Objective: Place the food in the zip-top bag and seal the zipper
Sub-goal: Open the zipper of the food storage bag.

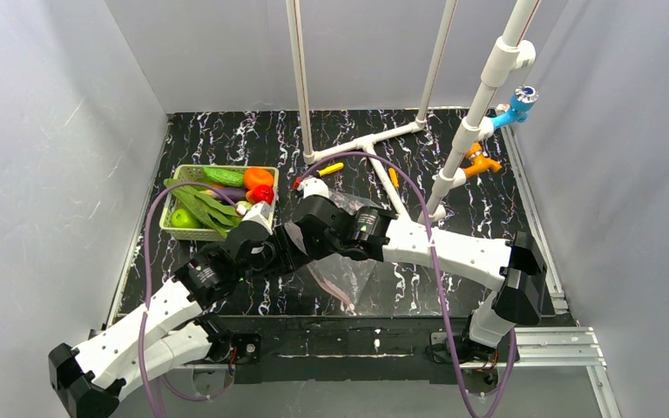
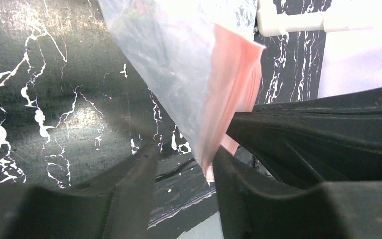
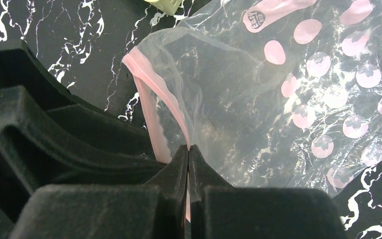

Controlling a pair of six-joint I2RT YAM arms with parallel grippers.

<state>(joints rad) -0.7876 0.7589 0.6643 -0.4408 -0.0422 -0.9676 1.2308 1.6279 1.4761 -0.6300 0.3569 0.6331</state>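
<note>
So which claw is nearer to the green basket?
Left. The left claw sits just off the basket's right side, open around the bag's zipper; the right claw, shut on that zipper, is farther right.

Overhead view. The left arm and right arm converge at the centre of the black marbled table, wrists crowded together over the clear zip-top bag, which shows only partly beneath them. At left, a pale green basket holds the food — cucumber, orange, tomato, green apple, leafy pieces. A white pipe frame stands behind.
</note>
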